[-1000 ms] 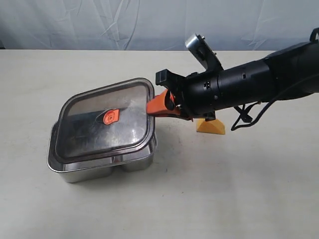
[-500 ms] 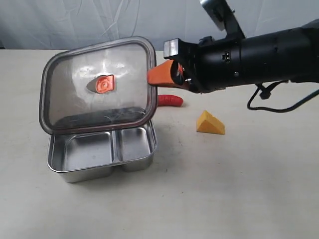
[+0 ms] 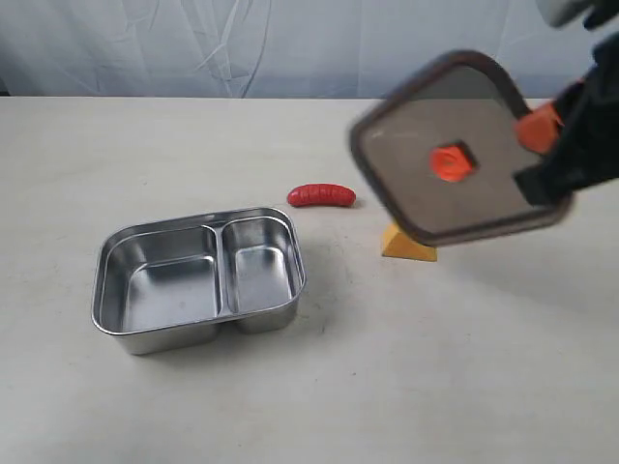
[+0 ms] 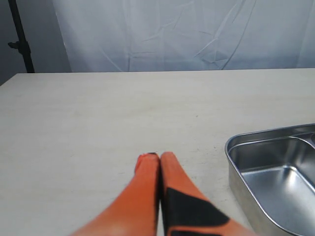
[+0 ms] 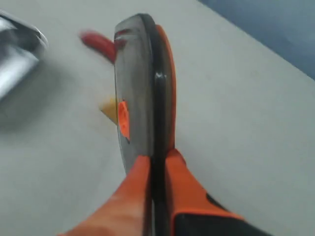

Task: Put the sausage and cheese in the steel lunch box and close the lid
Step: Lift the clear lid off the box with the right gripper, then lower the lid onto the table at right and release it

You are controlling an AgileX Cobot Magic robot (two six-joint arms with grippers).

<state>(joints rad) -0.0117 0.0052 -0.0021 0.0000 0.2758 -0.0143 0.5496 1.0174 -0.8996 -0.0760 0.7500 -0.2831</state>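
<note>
Bench (image 3: 145, 406) with the steel lunch box (image 3: 193, 333) now uncovered, both compartments empty and ready for loading. The lid (image 3: 416, 184), lifted off and swung rightward, hangs clamped by its edge in the right tool (image 5: 153, 167). The left tool (image 4: 158, 160) is closed on nothing beside the box. Cheese (image 3: 411, 251) lies just below the raised lid, sausage (image 3: 322, 195) between box and lid.

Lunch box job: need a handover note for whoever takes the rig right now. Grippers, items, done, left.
Left gripper: shut, empty, raised over the table beside the steel lunch box.
Right gripper: shut on the lid's edge, holding it in the air to the right of the box.
Box: open, both compartments empty.
Sausage: on the table just behind the box.
Cheese: on the table right of the box, partly hidden by the lid in the exterior view.
Done: lid off.
Left: sausage in, cheese in, lid on.
</note>
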